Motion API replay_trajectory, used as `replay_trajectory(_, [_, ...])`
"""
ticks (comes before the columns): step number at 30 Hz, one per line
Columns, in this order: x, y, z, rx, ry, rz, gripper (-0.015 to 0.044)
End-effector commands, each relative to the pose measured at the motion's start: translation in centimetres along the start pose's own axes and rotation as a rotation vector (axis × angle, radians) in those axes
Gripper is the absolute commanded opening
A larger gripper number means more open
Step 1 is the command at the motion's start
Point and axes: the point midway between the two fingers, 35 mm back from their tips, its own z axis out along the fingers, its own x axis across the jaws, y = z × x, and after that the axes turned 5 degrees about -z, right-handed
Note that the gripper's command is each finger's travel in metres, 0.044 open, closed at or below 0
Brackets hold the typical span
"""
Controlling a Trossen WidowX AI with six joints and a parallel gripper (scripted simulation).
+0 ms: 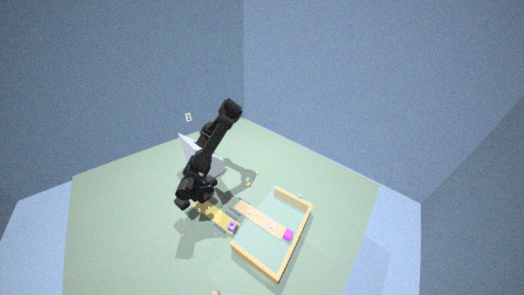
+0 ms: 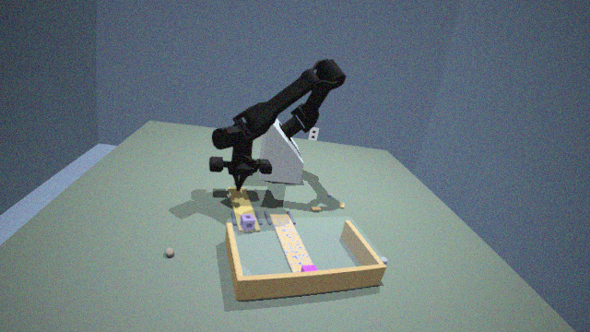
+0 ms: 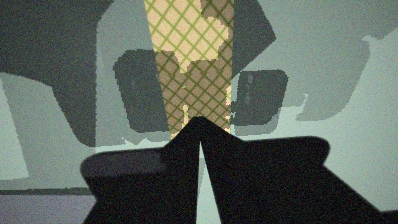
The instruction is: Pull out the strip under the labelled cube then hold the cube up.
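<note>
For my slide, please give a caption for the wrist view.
Closed hand pressing on the near end of the green-checked strip, with shadows falling across the strip and the table.
</note>
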Motion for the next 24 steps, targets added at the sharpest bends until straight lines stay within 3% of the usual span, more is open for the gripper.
replay_trajectory(1, [-0.4, 0.3, -2.9, 0.006, -0.005, 0.001, 0.0])
replay_trajectory(6, [-0.3, 0.3, -3.8, 0.011, -0.002, 0.001, 0.0])
replay_trajectory(10, [-0.5, 2.4, -3.9, 0.01, -0.001, -0.156, 0.0105])
replay_trajectory(22, [-0.6, 6.7, -4.3, 0.008, 0.0, -0.167, 0.042])
replay_trajectory(24, [-0.7, 7.5, -4.3, 0.008, 0.0, -0.168, 0.044])
